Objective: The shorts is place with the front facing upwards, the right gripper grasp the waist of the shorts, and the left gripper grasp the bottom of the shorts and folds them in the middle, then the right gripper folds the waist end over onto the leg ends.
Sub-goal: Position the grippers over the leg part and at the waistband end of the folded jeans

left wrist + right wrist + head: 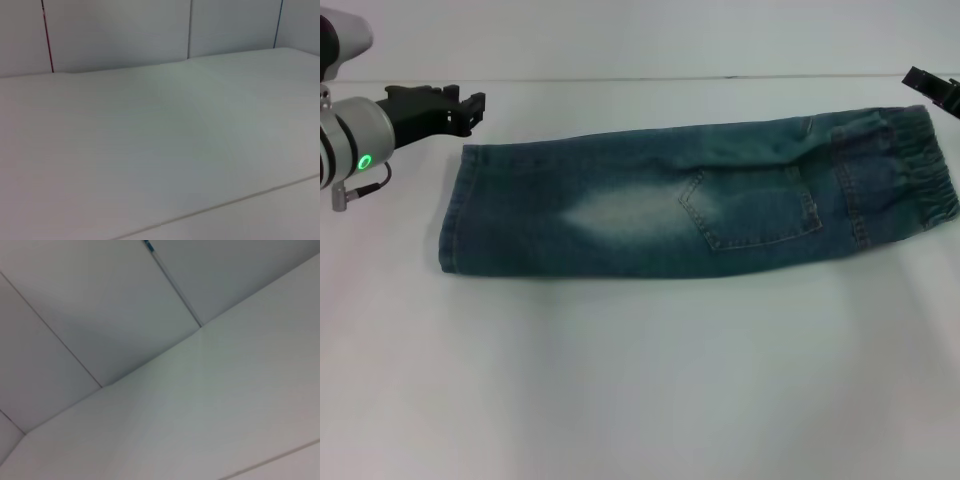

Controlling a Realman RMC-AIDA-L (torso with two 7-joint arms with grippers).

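Here the shorts [700, 195] lie flat on the white table [640, 380], already folded lengthwise into one long denim band that runs across the head view. The elastic waist [920, 165] is at the robot's right end, and the leg hems [455, 210] are at its left end. A back pocket [750, 210] faces up near the middle, with a faded pale patch [620, 215] beside it toward the hem side.

The left gripper [470, 108] sits just beyond the far corner of the leg hems, close to the cloth but apart from it, with nothing in its grasp. Its black fingers point toward the shorts; how wide they stand cannot be told from this angle. The silver wrist behind it carries a green light [364, 161].

The right gripper [932, 88] shows only as a dark tip at the right edge of the head view, just past the far side of the waist, clear of the fabric and holding nothing. Whether its fingers are spread or closed cannot be told.

Both wrist views show only bare table surface [150, 165] and the pale wall panels [100, 300] behind it; neither shows the shorts.
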